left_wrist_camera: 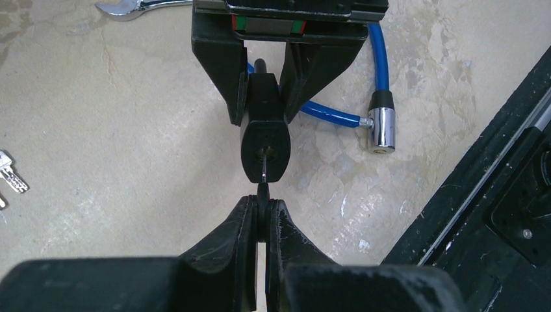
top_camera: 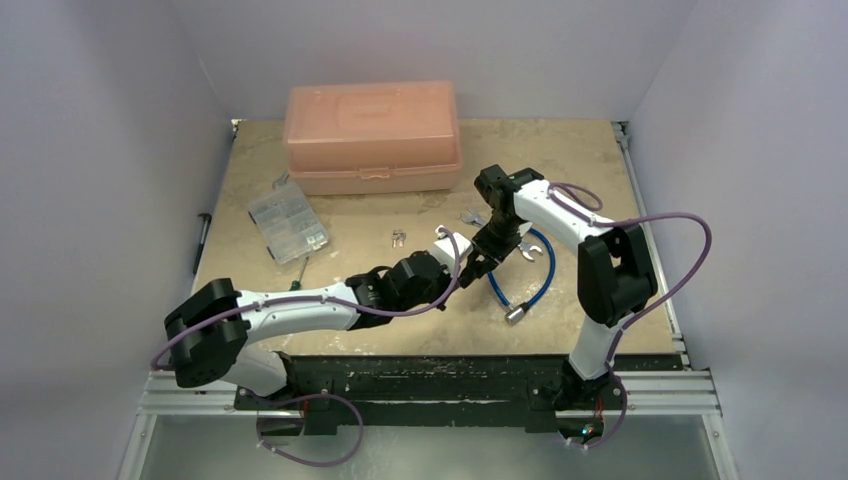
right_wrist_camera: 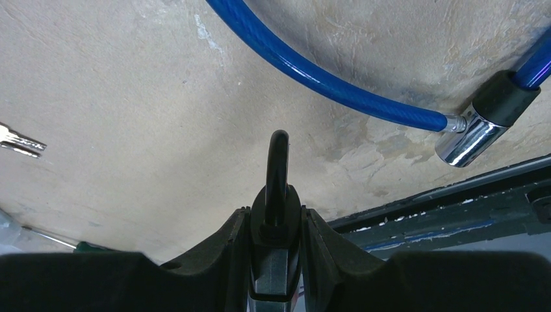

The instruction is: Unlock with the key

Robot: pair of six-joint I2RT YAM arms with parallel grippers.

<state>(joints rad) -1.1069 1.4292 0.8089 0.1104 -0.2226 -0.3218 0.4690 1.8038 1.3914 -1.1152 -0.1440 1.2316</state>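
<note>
While the padlock [left_wrist_camera: 265, 140] is held off the surface [left_wrist_camera: 117, 130], its keyway end faces straight back at the left tool [left_wrist_camera: 262, 201]. That alignment decides the coming move.

- Left tool: closed on the key [left_wrist_camera: 263, 177], pinching the small black head between its tips. The metal blade sticks out dead ahead of the tool.
- Key and lock: the blade tip meets the keyway in the padlock's end face. Most of the blade is exposed, so I judge it barely entered; how deep it sits cannot be told.
- Axes: the blade's long axis and the padlock body's long axis run nearly in one line, directly forward of the left tool. Any tilt between them is too slight to read.
- Right tool [right_wrist_camera: 276, 224]: clamped on the padlock body from both flanks. The shackle [right_wrist_camera: 278, 162] points out ahead of it, away from the left tool.
- Nearer arm: the left one carries the key, so pushing in and turning fall to it. The right one only braces the lock.
- Pose, overhead view: the left arm lies low and stretched, its wrist about level. The right arm arches over and folds down, so the two tools meet nose to nose.

Blue cable [left_wrist_camera: 325, 114] and its chrome end [left_wrist_camera: 382, 130] lie on the surface to the right of the left tool, apart from the padlock. A bunch of bare silver keys [left_wrist_camera: 10, 174] lies far off to its left.

Judgement: a straight push along the shared line is needed before any twist, since turning a shallow blade could cam it out.
</note>
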